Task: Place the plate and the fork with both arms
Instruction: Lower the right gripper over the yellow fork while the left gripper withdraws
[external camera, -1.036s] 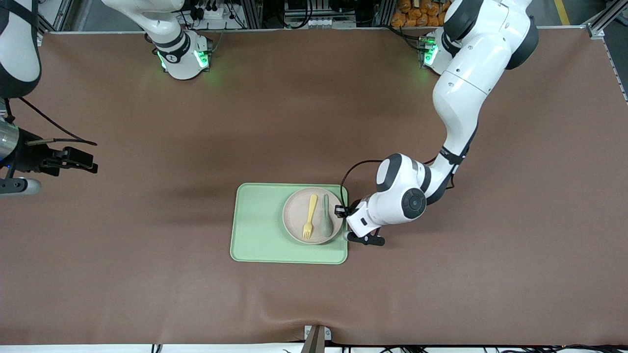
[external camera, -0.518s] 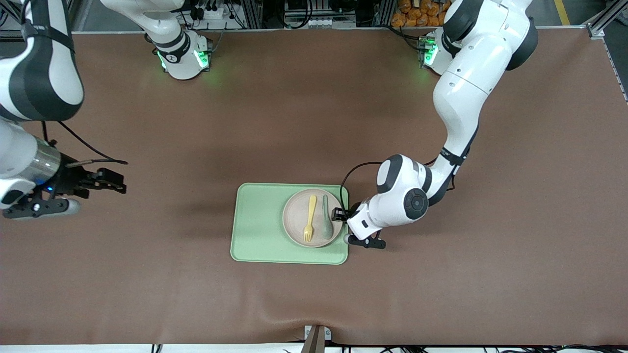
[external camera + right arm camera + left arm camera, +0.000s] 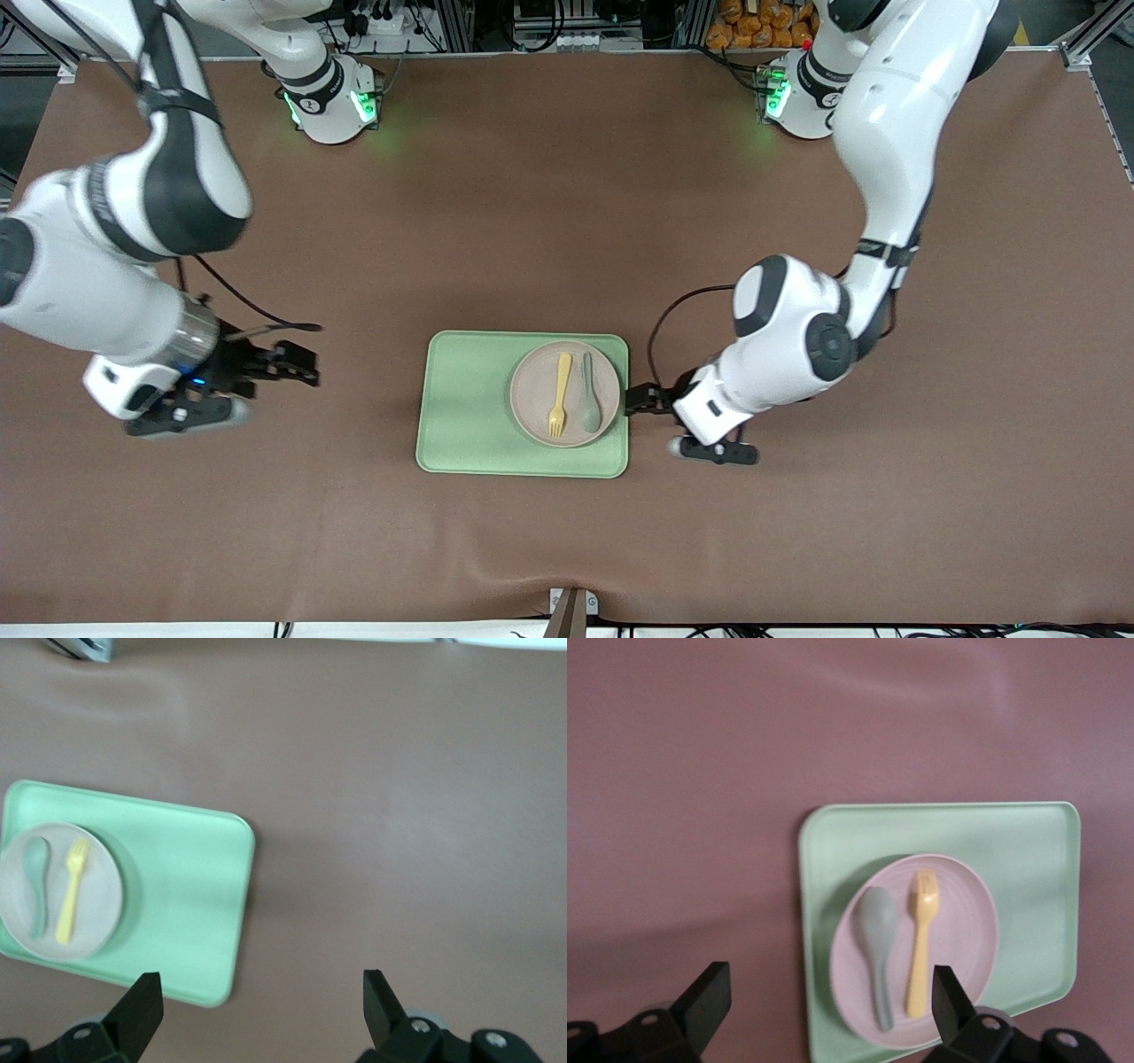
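Left wrist view shows left tool (image 3: 824, 1010) spread (front hides this).

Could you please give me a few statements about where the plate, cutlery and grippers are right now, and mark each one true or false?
1. The fork lies on the plate. True.
2. The plate sits on the bare table, beside the tray. False: it rests on the tray, at the end toward the left arm.
3. A spoon lies beside the fork on the plate. True.
4. The left gripper is shut on the fork. False: it is open and empty, just off the tray's edge beside the plate.
5. The right gripper is over the tray. False: it is open over bare table, toward the right arm's end.
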